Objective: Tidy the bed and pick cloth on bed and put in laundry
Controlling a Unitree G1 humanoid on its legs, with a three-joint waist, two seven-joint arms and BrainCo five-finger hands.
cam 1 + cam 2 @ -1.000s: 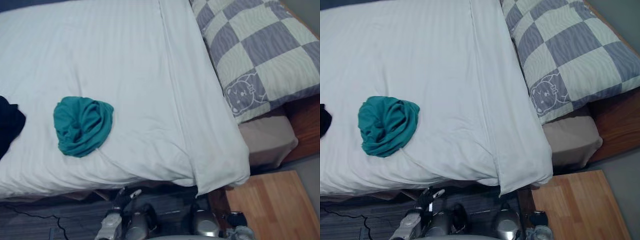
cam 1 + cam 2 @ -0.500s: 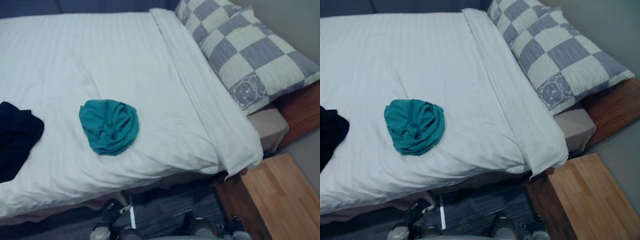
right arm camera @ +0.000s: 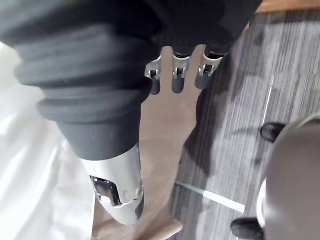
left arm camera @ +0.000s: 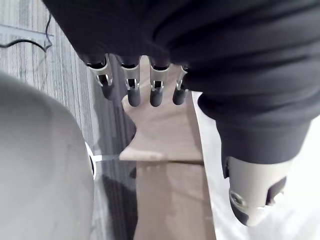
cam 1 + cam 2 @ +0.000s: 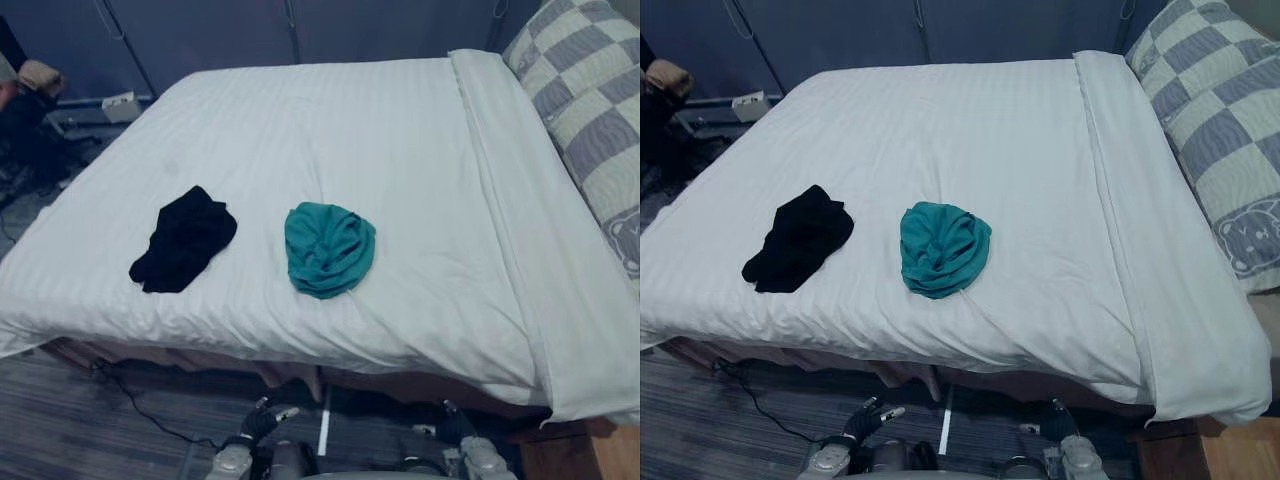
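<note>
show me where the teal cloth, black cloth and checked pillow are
teal cloth point(image 5: 329, 250), left eye view, middle of the bunched fabric
black cloth point(image 5: 183, 240), left eye view, middle of the crumpled heap
checked pillow point(image 5: 1225, 130), right eye view, middle of its top face

Nothing readable here tbh, no words, numbers or labels. Closest thing to a marking is the cartoon bear point(image 5: 1252, 243) printed on the checked pillow point(image 5: 1210, 100), and no lettering shows by it.
</note>
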